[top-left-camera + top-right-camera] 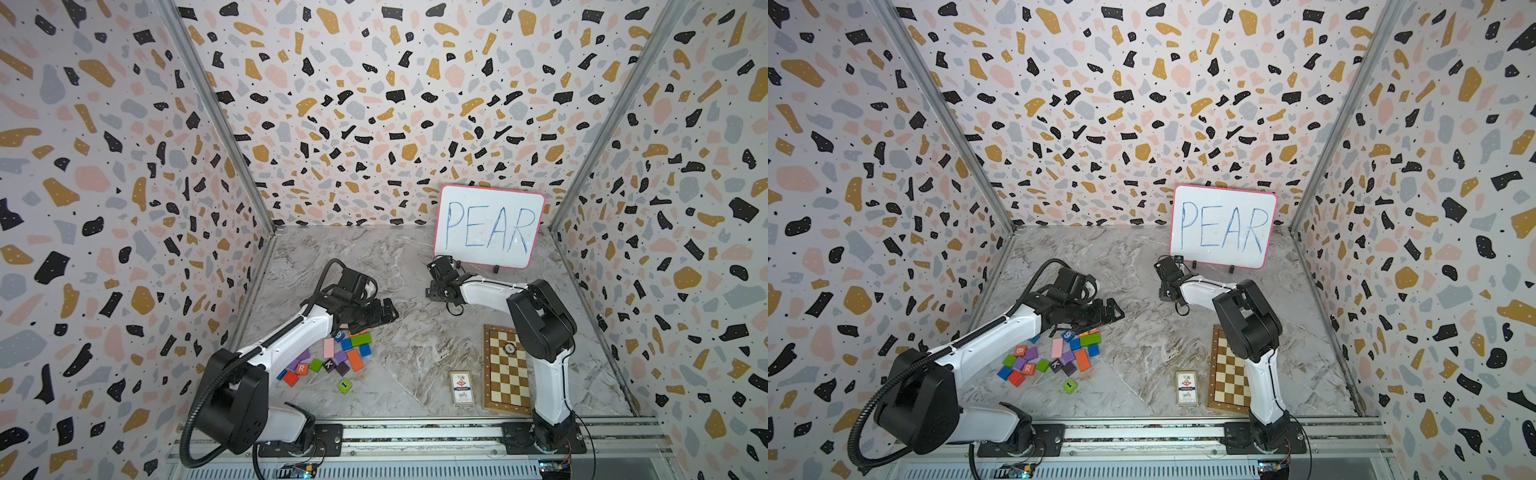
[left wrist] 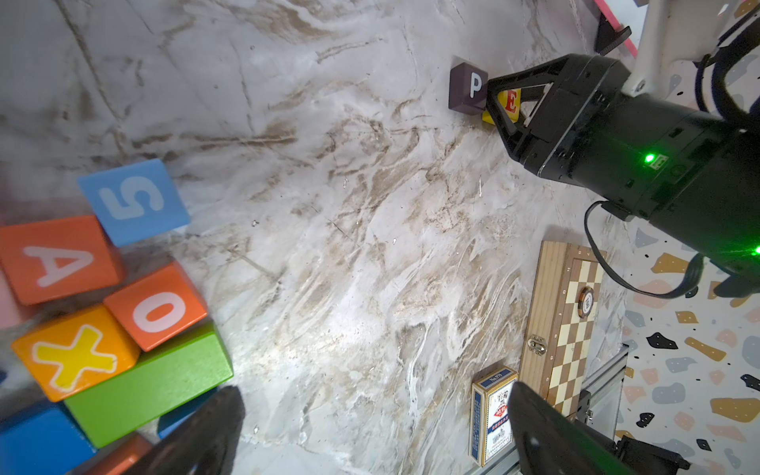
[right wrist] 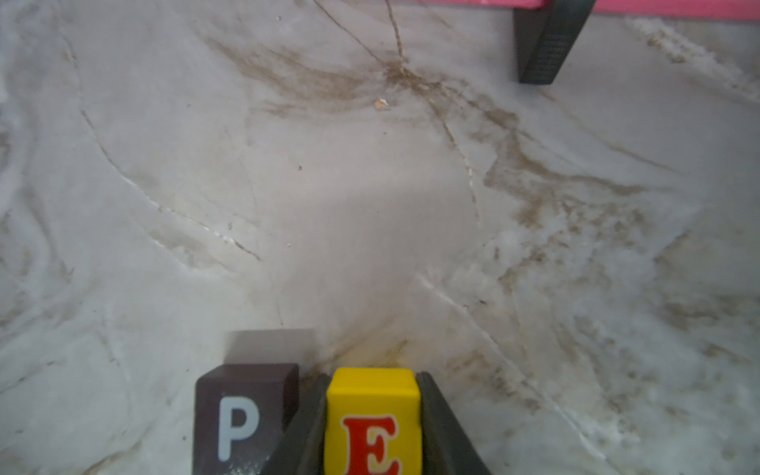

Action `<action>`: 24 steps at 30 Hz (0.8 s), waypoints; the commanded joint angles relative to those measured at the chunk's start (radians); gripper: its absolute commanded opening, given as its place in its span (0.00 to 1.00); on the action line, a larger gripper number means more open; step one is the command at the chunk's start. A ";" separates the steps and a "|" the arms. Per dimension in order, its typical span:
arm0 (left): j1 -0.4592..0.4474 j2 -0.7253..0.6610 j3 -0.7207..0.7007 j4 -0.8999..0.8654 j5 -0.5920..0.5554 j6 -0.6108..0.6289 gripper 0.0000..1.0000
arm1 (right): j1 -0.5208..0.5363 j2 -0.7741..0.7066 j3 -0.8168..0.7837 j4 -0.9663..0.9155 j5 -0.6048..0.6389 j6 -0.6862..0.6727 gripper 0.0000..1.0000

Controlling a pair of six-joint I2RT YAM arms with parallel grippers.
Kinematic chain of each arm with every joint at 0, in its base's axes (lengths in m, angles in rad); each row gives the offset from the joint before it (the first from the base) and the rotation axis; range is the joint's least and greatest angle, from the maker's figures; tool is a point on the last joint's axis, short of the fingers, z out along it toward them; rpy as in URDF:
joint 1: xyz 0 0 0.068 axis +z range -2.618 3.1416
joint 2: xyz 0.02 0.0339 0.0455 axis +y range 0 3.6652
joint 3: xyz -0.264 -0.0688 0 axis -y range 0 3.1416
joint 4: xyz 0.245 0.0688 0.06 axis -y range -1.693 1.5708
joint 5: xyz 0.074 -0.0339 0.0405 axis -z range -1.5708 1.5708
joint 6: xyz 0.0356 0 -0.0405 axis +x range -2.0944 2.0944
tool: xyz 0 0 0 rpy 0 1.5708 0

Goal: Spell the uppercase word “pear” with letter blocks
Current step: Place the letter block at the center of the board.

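Note:
My right gripper (image 3: pixel 372 376) is opening around the yellow E block (image 3: pixel 372 423), low at the marble table just in front of the whiteboard. The dark P block (image 3: pixel 242 419) stands on the table right beside it, one finger between the two. The left wrist view shows the same pair, P block (image 2: pixel 469 88) and E block (image 2: pixel 510 103); in both top views the right gripper (image 1: pixel 434 291) hides them. The orange A block (image 2: pixel 57 259) lies in the pile at the left. The orange-red R block (image 1: pixel 302 368) sits there too. My left gripper (image 2: pixel 376 432) hangs open and empty above the pile's far edge.
A whiteboard (image 1: pixel 490 224) reading PEAR stands in front of the back wall. A wooden chessboard box (image 1: pixel 507 370) and a card deck (image 1: pixel 462 388) lie at the front right. The pile also holds a blue 5 (image 2: pixel 131 201), an orange O (image 2: pixel 158 310), an X block (image 2: pixel 74 362) and a long green block (image 2: pixel 152 382).

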 commanded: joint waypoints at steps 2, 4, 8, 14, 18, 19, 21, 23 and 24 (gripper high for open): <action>-0.003 -0.025 -0.008 0.007 0.001 0.004 0.99 | 0.001 0.004 0.023 -0.036 0.006 -0.004 0.39; -0.003 -0.027 -0.009 0.007 0.001 0.003 0.99 | 0.001 -0.002 0.023 -0.039 0.007 -0.002 0.40; -0.003 -0.032 -0.011 0.007 0.000 0.001 0.99 | 0.003 -0.013 0.023 -0.042 0.009 -0.002 0.42; -0.003 -0.037 -0.009 0.006 -0.001 0.001 0.99 | 0.009 -0.030 0.035 -0.061 0.018 0.000 0.44; -0.003 -0.045 -0.010 0.002 -0.002 0.000 0.99 | 0.014 -0.056 0.037 -0.074 0.032 -0.001 0.45; -0.003 -0.049 -0.010 0.001 -0.003 -0.001 0.99 | 0.017 -0.066 0.035 -0.075 0.039 -0.002 0.45; -0.003 -0.058 -0.014 -0.005 -0.007 0.000 0.99 | 0.025 -0.079 0.031 -0.080 0.052 -0.005 0.46; -0.003 -0.074 -0.023 -0.012 -0.013 0.001 0.99 | 0.032 -0.097 0.020 -0.079 0.061 -0.004 0.46; -0.003 -0.081 -0.028 -0.015 -0.016 0.001 0.99 | 0.037 -0.105 0.013 -0.077 0.063 -0.004 0.47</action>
